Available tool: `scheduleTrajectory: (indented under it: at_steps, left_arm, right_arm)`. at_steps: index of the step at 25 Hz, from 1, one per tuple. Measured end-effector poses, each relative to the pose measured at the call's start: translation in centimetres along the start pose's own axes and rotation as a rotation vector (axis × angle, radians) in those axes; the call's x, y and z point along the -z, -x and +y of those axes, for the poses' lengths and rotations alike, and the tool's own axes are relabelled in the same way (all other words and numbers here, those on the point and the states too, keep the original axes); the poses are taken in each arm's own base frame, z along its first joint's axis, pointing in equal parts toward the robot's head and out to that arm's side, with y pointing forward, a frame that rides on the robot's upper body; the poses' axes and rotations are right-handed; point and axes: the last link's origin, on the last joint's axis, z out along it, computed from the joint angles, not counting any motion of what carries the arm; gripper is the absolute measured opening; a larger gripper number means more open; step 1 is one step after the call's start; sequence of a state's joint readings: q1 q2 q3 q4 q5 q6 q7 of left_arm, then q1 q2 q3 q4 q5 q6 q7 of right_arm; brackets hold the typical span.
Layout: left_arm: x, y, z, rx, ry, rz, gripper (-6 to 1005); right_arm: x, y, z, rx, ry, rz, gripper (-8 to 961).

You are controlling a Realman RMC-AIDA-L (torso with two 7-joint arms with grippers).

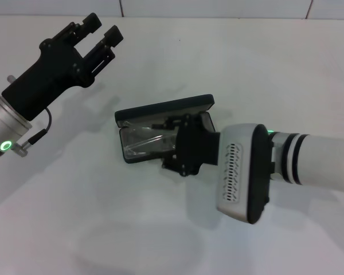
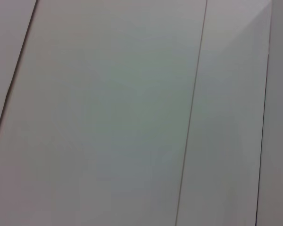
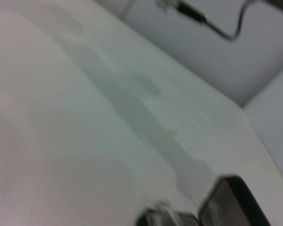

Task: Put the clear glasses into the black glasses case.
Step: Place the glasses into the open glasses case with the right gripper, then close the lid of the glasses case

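The step in hand looks like the placing itself: the clear glasses [image 1: 144,143] lie inside the open black glasses case [image 1: 160,112], approx in the middle of the white table [image 1: 160,229], and the right gripper [image 1: 171,137] is down at the case's open side, its black body covering the right half of the tray. Its fingers are partly apart, but I cannot say if it has the glasses in hold or has let go.

The left gripper [image 1: 100,33] is lifted at the far left, well apart from the case, fingers apart w/ nothing between them. It seems idle.

Next move, in my judgement: if the glasses sit fully in the tray, the right gripper must free them and go up w/o dragging them out; after this the lid may be closed.

The glasses are fully transparent, only bright edges and reflections show against the lining. The lid stands raised behind the tray, dark w/ rounded corners. In the right wrist view only the ends of the tray and the raised lid show, w/ a bit of the glasses.
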State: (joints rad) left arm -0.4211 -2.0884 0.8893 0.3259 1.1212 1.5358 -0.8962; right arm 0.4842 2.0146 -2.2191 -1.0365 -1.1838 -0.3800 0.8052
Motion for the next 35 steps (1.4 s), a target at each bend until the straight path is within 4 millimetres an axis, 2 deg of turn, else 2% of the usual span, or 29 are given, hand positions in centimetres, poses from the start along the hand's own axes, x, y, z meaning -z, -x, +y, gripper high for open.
scheduleTrajectory:
  at_steps: [5, 10, 13, 17, 22, 25, 28, 35]
  left_arm:
    - [0.1, -0.1, -0.1, 0.004, -0.001, -0.001, 562]
    - [-0.1, -0.2, -0.2, 0.001, 0.002, 0.0, 562]
    - [0.0, 0.0, -0.4, 0.007, -0.013, -0.012, 562]
    - [0.1, 0.6, -0.6, 0.025, -0.039, -0.046, 562]
    - [-0.5, 1.5, -0.6, 0.039, -0.023, -0.125, 562]
    - [-1.6, 2.3, -0.6, 0.051, -0.002, -0.2, 562]
    - [-3.2, 2.9, -0.6, 0.061, 0.028, -0.287, 562]
    - [-7.6, 4.2, -1.3, 0.065, 0.052, -0.566, 563]
  right_arm:
    - [1.3, 0.5, -0.4, -0.067, 0.064, -0.115, 501]
    - [2.9, -0.6, -1.7, -0.171, 0.105, -0.17, 512]
    - [4.7, -1.6, -3.1, -0.252, 0.099, -0.23, 519]
    - [9.1, -3.9, -5.8, -0.401, 0.033, -0.34, 527]
    - [14.7, -7.1, -7.2, -0.549, -0.047, -0.449, 538]
    - [16.8, -7.6, -7.2, -0.569, -0.039, -0.493, 545]
    - [18.0, -7.7, -7.2, -0.566, -0.03, -0.514, 551]
    - [18.3, -7.9, -7.1, -0.569, -0.036, -0.509, 566]
